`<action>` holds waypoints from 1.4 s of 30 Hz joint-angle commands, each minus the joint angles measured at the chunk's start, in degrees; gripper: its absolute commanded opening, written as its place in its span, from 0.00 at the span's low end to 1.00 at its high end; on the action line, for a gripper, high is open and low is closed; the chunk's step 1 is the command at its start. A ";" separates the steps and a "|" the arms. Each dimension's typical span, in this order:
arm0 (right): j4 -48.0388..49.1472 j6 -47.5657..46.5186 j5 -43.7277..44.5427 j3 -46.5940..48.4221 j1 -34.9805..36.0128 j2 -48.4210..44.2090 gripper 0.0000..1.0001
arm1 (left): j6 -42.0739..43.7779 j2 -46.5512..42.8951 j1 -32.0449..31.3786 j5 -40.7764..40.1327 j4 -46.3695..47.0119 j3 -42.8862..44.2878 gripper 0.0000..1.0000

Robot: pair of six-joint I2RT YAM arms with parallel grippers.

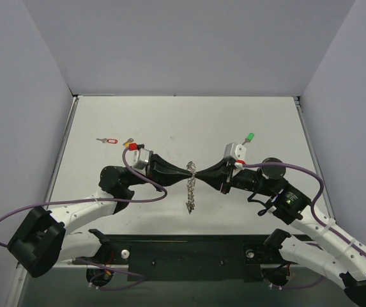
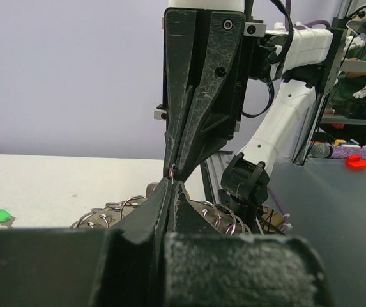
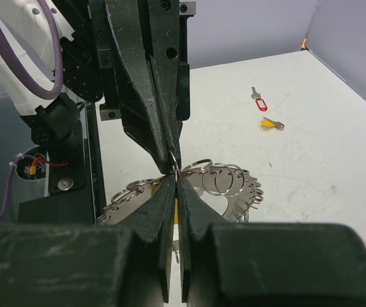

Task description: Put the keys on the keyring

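White table (image 1: 189,121), matte, walled in by grey panels on three sides. Three loose keys lie flat on it. At 10 o'clock: red-tagged key (image 1: 109,140), with a yellow-headed key (image 1: 128,142) just beside it toward the middle, the two apart, not touching. At 2 o'clock: green-headed key (image 1: 249,137), alone, well apart from the other pair.

No text, label or number can be read.
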 commanded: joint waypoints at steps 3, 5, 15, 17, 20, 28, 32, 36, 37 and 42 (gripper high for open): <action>2.72 -0.37 -0.31 2.62 0.28 0.40 0.00 | -0.77 -1.82 -0.09 2.72 13.81 1.42 0.00; 2.72 -0.54 -0.22 2.71 0.28 0.40 0.00 | -0.68 -1.74 -0.09 3.07 13.54 1.42 0.00; 2.63 -0.63 -0.49 2.71 0.28 0.75 0.00 | -0.16 -2.00 -0.18 4.39 11.26 1.86 0.00; 2.28 -0.63 -0.49 2.88 0.46 0.66 0.00 | 0.11 -2.26 -0.17 4.65 10.73 1.77 0.00; 2.10 -0.72 -0.66 2.97 0.46 0.84 0.00 | 0.46 -2.44 -0.17 4.92 10.29 1.86 0.00; 1.22 -1.24 -1.01 3.50 0.46 1.01 0.00 | 0.90 -2.35 -0.18 5.44 9.32 1.95 0.00; 1.23 -1.24 -0.93 3.68 0.55 1.28 0.00 | 1.25 -2.44 -0.18 5.71 8.27 2.03 0.00; 1.23 -1.42 -0.93 3.76 0.46 1.36 0.00 | 1.78 -2.79 -0.17 5.88 7.31 2.03 0.00; 1.23 -1.42 -0.93 3.85 0.46 1.37 0.00 | 2.04 -2.79 -0.09 5.97 7.13 2.03 0.00; 0.18 -1.95 -1.10 4.46 0.55 1.63 0.00 | 2.92 -3.05 -0.18 6.59 4.84 2.30 0.00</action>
